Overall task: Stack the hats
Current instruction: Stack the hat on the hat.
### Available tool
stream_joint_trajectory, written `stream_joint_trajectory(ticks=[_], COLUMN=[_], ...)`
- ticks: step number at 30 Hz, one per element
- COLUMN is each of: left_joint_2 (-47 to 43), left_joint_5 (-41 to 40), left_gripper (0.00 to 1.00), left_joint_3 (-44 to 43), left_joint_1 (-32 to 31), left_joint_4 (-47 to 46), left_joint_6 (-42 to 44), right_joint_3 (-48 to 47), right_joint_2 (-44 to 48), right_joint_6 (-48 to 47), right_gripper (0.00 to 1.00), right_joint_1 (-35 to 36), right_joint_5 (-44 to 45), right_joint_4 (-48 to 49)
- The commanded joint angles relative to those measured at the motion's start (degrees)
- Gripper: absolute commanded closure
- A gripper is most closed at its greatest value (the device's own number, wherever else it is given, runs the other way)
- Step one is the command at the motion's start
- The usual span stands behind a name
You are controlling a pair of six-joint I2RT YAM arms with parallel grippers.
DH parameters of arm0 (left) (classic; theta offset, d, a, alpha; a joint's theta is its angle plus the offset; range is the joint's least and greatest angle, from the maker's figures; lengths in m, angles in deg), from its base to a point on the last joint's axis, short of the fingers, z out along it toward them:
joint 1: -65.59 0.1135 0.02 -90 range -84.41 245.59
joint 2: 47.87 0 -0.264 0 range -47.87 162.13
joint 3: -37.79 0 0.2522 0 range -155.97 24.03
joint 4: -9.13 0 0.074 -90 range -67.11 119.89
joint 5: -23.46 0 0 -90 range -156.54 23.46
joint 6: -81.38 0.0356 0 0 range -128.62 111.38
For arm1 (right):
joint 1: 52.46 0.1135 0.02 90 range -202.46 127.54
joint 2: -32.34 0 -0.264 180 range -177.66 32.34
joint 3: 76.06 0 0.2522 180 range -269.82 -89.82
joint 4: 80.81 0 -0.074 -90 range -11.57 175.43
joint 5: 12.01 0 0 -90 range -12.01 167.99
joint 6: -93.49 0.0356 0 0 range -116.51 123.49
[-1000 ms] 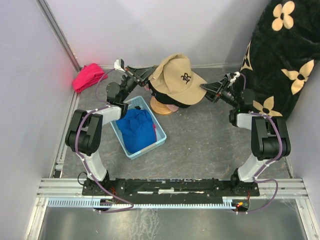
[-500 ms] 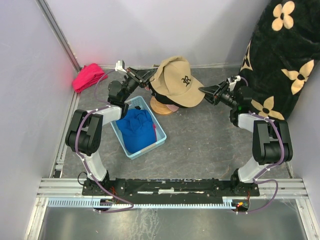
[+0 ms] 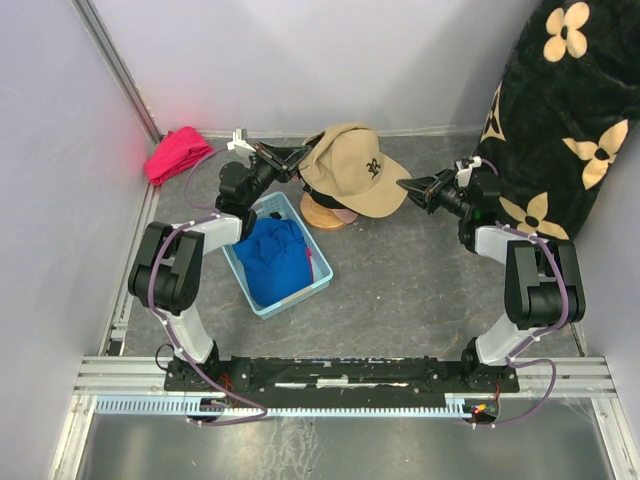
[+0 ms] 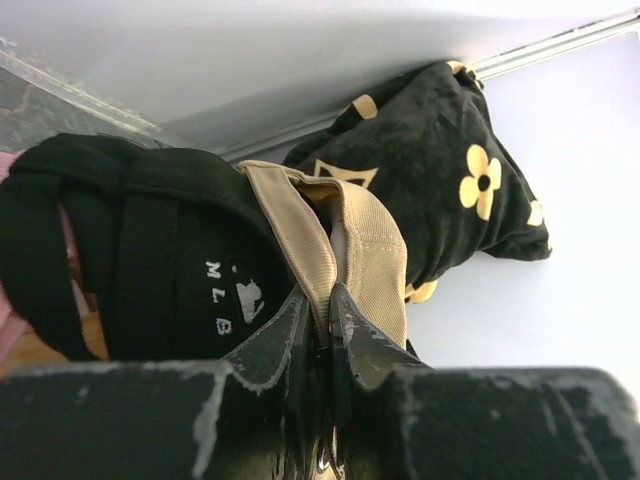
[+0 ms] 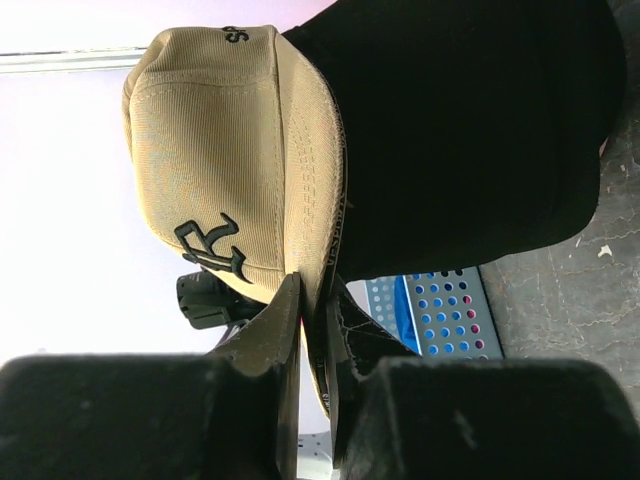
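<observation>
Far left corner: a red-pink cloth bundle (image 3: 176,153) lies against the wall, well apart from the caps.
Left end effector: the left end effector (image 3: 297,163) is clamped on the back strap of the tan fabric baseball cap with a dark embroidered logo (image 3: 352,170). Its wrist view shows the fingers (image 4: 270,345) narrow, with the tan band squeezed between them.
Basket: just below that arm, a light blue perforated plastic basket (image 3: 300,296) sits on the grey bench (image 3: 400,280). A blue fabric cap (image 3: 272,255) lies crumpled inside it.
Tan cap: it's in the middle at the back of the bench, over the stack, brim pointing right. It's gripped at both ends, strap on the left and brim on the right.
Black cap: a black fabric cap with white MLB lettering (image 4: 150,270) sits right under the tan cap, and the two are pressed close at the back.
Stand: a round-topped wooden stand (image 3: 322,216) peeks out beneath the caps.
Right end effector: the right end effector (image 3: 403,184) has the tan cap's brim edge nipped between narrow fingers (image 5: 270,340).
Far right: a big black fabric with cream flower prints (image 3: 570,110) drapes down the right wall, behind the right arm.
</observation>
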Motion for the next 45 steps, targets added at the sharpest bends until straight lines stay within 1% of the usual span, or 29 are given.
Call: stream_joint_trajectory(ticks=[1, 7, 14, 22, 27, 33, 38, 40, 42, 45], left_joint_2=[-4.3, -5.2, -3.9, -2.5, -1.3, -0.3, 1.0, 1.3, 1.7, 2.2], left_joint_5=[-4.3, -7.4, -8.0, -9.6, -10.6, -12.5, -13.9, -14.0, -13.6, -12.9], left_gripper=[0.97, 0.97, 0.97, 0.97, 0.97, 0.97, 0.97, 0.97, 0.97, 0.97], left_joint_3=[1.4, 3.6, 2.1, 1.4, 0.0, -1.2, -2.0, -2.1, -2.4, -3.1], left_joint_1=[1.0, 2.0, 2.0, 2.0, 2.1, 2.0, 2.5, 2.7, 2.7, 2.8], left_joint_4=[1.3, 4.1, 9.0, 11.8, 14.3, 19.6, 24.9, 25.7, 26.0, 26.7], left_joint_6=[5.7, 7.4, 10.1, 12.6, 13.6, 14.8, 13.8, 13.5, 13.5, 13.4], right_joint_3=[-2.5, -3.1, -3.9, -5.5, -7.2, -10.1, -11.9, -12.2, -12.3, -12.7], right_joint_2=[-2.0, -3.9, -5.0, -7.6, -10.1, -12.9, -14.7, -15.0, -15.4, -15.3], right_joint_6=[-5.0, -8.5, -11.8, -13.2, -13.6, -16.6, -19.5, -20.6, -21.0, -21.8], right_gripper=[0.86, 0.83, 0.80, 0.76, 0.76, 0.76, 0.75, 0.75, 0.73, 0.66], right_joint_1=[-0.2, -0.1, -0.2, -0.1, 0.5, 1.6, 1.9, 1.9, 1.9, 2.0], right_joint_5=[4.7, 5.7, 8.1, 10.6, 11.4, 12.8, 13.7, 14.4, 14.5, 15.0], right_joint_4=[-3.5, -7.9, -13.2, -15.8, -16.7, -21.2, -25.1, -26.6, -26.8, -27.9])
